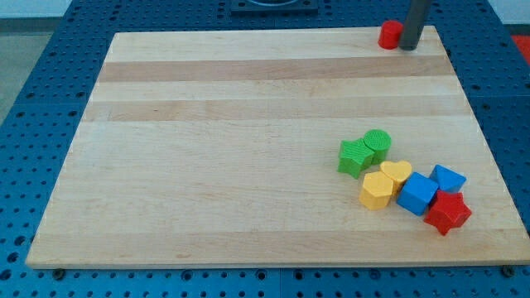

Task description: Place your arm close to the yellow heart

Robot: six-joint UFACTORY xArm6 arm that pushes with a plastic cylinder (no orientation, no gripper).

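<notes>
The yellow heart [397, 173] lies at the view's lower right in a cluster of blocks. It touches a yellow hexagon [377, 190] at its lower left and a blue cube [416, 194] at its lower right. My tip [407, 48] is at the view's top right edge of the board, right beside a red cylinder [389, 34], far above the heart.
A green star [355, 156] and a green cylinder [378, 145] sit just above-left of the heart. A second blue block [448, 179] and a red star [447, 212] lie to its right. The wooden board [207, 149] rests on a blue perforated table.
</notes>
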